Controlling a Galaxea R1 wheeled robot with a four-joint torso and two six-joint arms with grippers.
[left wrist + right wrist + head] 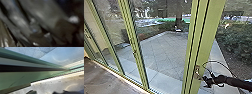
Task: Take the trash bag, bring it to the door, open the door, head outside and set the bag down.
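Where the door handle (197,69) is fixed: on the broad green door frame (206,32), seen in the head view; all places below are noted from this handle.
Right gripper (206,80): held just beside the handle, on its right; contact not resolved. Whether it is spread or closed cannot be told.
Right arm (234,82): black, extended toward the handle from the right edge of the head view.
Thin dark loop (212,61): arched above the gripper, close to the right of the handle.
Trash bag (41,13): grey, glossy folds with bright glints, recorded blurred and close up in the left wrist view; its distance from the handle cannot be told.
Left gripper: whether it is spread, closed or pinched on the bag cannot be told.
Glass panels (166,15): set left of the handle, divided by slanting green posts (129,22).
Indoor floor (104,80): brownish grey, seen left of the handle, bordered by a pale sill (45,82), which is also recorded in the right wrist view.
Paving (161,47): laid outside, beyond the handle, in large grey slabs.
Tree trunk (178,16): dark, stood past the paving, well apart from the handle.
Hedge (236,37): green, seen outside to the right of the handle.
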